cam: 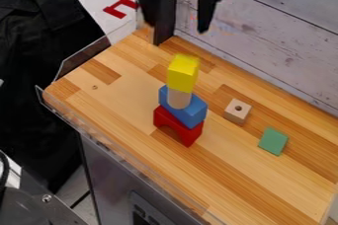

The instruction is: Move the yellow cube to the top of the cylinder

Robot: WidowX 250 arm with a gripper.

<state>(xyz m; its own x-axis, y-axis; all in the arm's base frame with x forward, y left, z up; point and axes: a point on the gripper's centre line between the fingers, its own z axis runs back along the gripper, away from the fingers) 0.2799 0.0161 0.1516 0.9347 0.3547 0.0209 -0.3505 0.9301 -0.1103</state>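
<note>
Table [254,169]: wood top, cut off at the right and bottom edges of the view; clear rim [84,57] along its left side.

Wall [284,31]: pale boards behind the table, running out of view.

Gripper [178,27]: at the top edge, its upper part cut off. Fingers stand apart, with a gap between them. The finger on the view's left is dark against the dark post [164,27], so its outline is hard to separate.

Red block [190,133]: base of the stack, arch opening facing the near side; top partly covered by the blue block.

Blue block [192,113]: rests on the red block, middle partly hidden by the cylinder.

Yellow cube [183,73]: on top of the cylinder, upright, highest piece of the stack. In the view it sits below the gripper's fingertips, well apart from both and touching neither. Its underside and the cylinder's top end are hidden; exact centring, cannot tell.

Cylinder [179,99]: pale, upright, between yellow cube and blue block. How its foot seats on the blue block is hard to make out.

Green block [273,141]: on the table, right of the stack, near the wood cube.

Wood cube [236,113]: between stack and green block, touching neither; round hole in its top, depth unreadable.
</note>
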